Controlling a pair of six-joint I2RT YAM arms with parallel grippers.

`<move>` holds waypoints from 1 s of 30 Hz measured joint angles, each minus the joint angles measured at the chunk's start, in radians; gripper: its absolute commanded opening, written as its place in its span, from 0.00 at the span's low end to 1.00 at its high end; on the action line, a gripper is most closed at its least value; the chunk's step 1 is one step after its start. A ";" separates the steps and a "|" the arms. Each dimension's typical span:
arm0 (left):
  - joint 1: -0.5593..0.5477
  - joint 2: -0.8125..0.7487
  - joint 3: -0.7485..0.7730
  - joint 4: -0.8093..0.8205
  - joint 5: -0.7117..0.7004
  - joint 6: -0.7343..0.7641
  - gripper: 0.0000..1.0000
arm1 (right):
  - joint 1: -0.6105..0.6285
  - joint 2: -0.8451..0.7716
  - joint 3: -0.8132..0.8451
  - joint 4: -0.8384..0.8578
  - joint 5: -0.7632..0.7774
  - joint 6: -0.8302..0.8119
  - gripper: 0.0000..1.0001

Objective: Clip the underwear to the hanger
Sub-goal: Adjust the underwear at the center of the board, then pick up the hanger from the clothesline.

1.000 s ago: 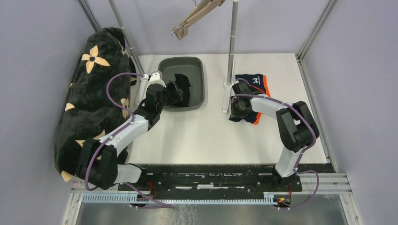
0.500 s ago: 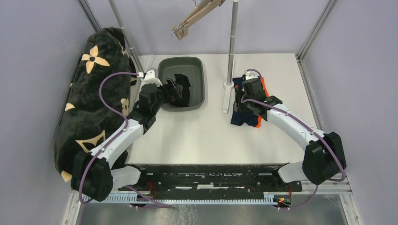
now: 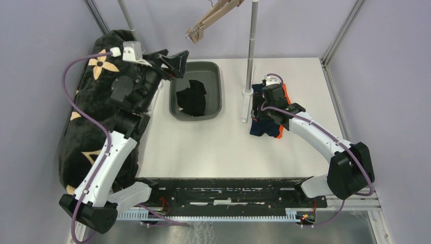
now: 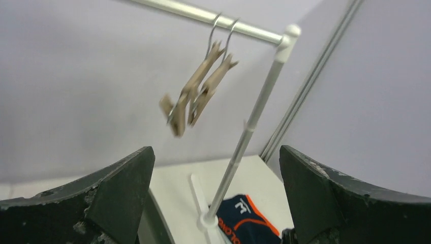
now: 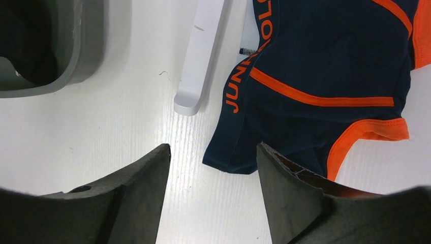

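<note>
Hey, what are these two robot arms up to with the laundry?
They are meant to clip underwear onto a hanger, and nothing is clipped yet. The right hand is open over the navy and orange underwear, which lies on the white table, not gripped. The left hand is raised, open and empty, pointing toward the wooden clip hangers on the rail. A black garment sits in the grey bin.

Left tool point(image 4: 216, 203) high, spread wide — right tool point(image 5: 213, 193) low, parted.
</note>
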 measured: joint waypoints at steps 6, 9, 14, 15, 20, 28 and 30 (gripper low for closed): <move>0.000 0.158 0.260 -0.013 0.108 0.094 0.99 | 0.000 0.003 0.000 0.001 -0.010 0.001 0.72; 0.000 0.318 0.480 -0.071 0.134 0.149 0.99 | 0.000 0.003 -0.002 0.002 -0.024 0.003 0.72; 0.000 0.552 0.753 -0.200 0.166 0.224 1.00 | 0.000 -0.010 -0.021 0.016 -0.039 0.004 0.72; 0.000 0.591 0.792 -0.231 0.171 0.235 1.00 | 0.000 -0.013 -0.025 0.016 -0.042 0.004 0.72; 0.000 0.744 0.959 -0.400 0.183 0.270 0.97 | 0.000 -0.023 -0.032 0.017 -0.046 0.004 0.72; 0.000 0.756 0.971 -0.478 0.184 0.309 0.89 | 0.000 -0.036 -0.041 0.025 -0.049 0.004 0.72; 0.000 0.756 0.967 -0.480 0.183 0.313 0.86 | 0.000 -0.036 -0.041 0.029 -0.050 0.004 0.72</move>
